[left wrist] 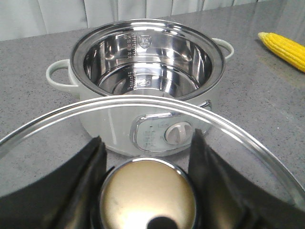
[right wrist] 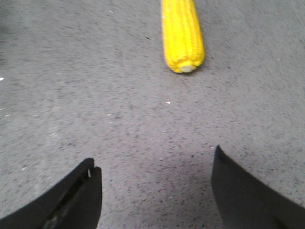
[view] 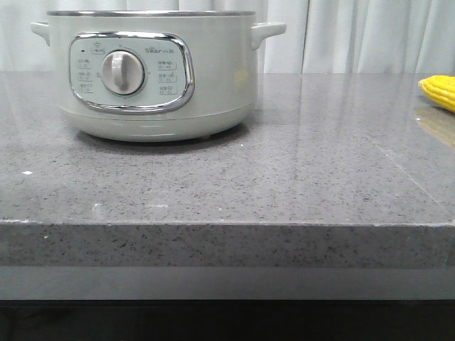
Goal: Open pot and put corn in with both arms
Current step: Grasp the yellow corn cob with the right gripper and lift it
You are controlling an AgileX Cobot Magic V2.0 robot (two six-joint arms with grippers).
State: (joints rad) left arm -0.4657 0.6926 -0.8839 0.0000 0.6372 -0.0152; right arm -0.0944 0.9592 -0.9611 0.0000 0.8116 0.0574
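Overhead, lid in left jaws — pot open.

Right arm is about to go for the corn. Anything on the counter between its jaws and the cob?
Nothing visible. Only bare counter lies between the open right gripper and the corn.

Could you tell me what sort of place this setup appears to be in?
Probably a kitchen-style counter, perhaps staged: a speckled grey stone countertop, an electric cooker pot with a dial, a corn cob, and white curtains behind.
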